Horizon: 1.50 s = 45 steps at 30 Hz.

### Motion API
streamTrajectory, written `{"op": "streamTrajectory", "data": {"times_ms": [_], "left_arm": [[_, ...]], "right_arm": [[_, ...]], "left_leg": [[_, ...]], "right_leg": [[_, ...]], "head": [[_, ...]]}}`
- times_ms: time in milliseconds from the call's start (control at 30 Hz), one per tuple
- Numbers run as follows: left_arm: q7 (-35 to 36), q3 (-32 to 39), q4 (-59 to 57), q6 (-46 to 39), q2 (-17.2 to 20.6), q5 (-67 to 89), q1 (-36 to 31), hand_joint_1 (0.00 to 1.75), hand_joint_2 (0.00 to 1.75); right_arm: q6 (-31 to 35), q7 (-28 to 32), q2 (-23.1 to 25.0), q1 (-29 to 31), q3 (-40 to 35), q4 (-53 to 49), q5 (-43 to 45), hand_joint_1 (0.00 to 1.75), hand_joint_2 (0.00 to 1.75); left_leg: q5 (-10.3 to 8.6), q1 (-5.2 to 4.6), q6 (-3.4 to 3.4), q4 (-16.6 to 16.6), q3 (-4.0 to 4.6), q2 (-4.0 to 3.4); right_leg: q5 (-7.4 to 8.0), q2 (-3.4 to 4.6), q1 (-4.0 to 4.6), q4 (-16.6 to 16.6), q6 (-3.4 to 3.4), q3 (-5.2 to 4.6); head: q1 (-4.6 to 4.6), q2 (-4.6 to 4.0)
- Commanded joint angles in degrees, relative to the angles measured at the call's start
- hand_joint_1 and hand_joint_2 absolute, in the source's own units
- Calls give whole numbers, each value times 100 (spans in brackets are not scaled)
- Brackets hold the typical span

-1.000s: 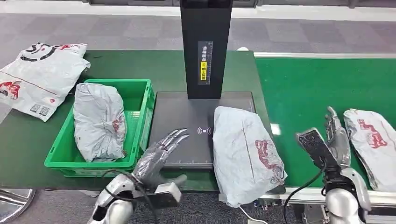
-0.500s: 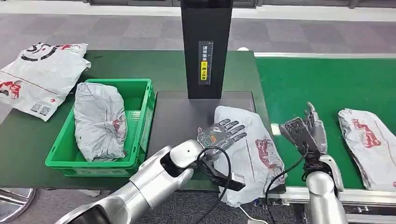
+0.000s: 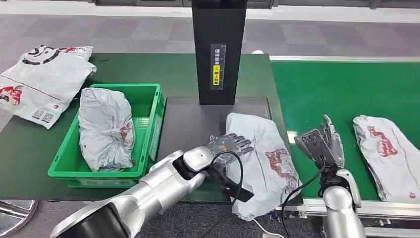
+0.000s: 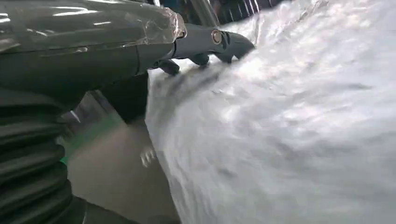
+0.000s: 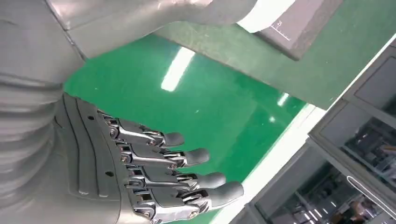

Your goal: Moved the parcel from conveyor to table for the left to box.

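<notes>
We see the grey parcel [image 3: 262, 158] lying on the dark scanner plate [image 3: 188, 129], its near end hanging over the table's front edge. Our left hand [image 3: 229, 145] rests flat on the parcel's near-left side, fingers spread, gripping nothing. Our right hand [image 3: 324, 144] hovers released over bare green conveyor [image 3: 341, 89], between this parcel and another parcel [image 3: 386, 153]. The green bin [image 3: 153, 124] touches the plate's left edge.

grey parcel [image 3: 262, 158] with red print, green bin [image 3: 148, 106], green conveyor [image 3: 341, 89], black scanner post [image 3: 218, 29]
</notes>
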<state>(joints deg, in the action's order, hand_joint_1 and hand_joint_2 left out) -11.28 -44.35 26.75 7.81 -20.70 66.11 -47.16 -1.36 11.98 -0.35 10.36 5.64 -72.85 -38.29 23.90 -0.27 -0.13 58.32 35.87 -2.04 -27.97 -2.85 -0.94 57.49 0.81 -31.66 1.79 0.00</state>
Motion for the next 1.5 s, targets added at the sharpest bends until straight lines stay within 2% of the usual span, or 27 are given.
{"op": "streamTrajectory", "data": {"times_ms": [33,233,400,1200,1367,1433,1500], "left_arm": [[-620,-790,-629,1069,70,-1158,-103,175,175],[-622,-991,-721,1073,70,-1640,-129,175,175],[-600,-993,-809,951,70,-1702,-214,175,175],[-605,-547,-809,590,195,-2030,-308,175,175],[-670,18,-612,157,444,-2393,-390,175,175],[-732,463,-428,-90,677,-2677,-507,175,175],[-787,1064,-28,-389,1090,-2958,-664,175,175]], "right_arm": [[-6,53,-126,358,-147,689,197,0,175],[40,65,-160,243,-107,576,290,0,175],[49,58,-134,212,-78,513,311,0,175],[23,39,-102,99,80,289,405,0,175],[-56,22,-89,10,224,95,508,0,175],[-84,15,-105,-100,306,-42,543,0,175],[-127,4,-79,-273,460,-248,610,0,175]], "left_leg": [[0,8,-4,-7,-11,-3],[-1,5,-4,-9,-15,6],[-5,9,-6,-18,-19,3],[-3,5,-6,-4,-12,-1],[-5,5,-8,-6,-13,-3],[-5,7,-9,-5,-10,-3],[-5,5,-11,1,-4,-3]], "right_leg": [[8,34,5,-13,-5,8],[5,18,3,-14,-4,17],[14,40,6,-24,-8,17],[5,27,3,-3,-5,5],[7,35,3,-4,-7,4],[7,36,4,-3,-7,1],[5,34,3,7,-8,-7]], "head": [[0,0],[0,-2],[2,-2],[2,-2],[0,0],[0,0],[0,-2]]}}
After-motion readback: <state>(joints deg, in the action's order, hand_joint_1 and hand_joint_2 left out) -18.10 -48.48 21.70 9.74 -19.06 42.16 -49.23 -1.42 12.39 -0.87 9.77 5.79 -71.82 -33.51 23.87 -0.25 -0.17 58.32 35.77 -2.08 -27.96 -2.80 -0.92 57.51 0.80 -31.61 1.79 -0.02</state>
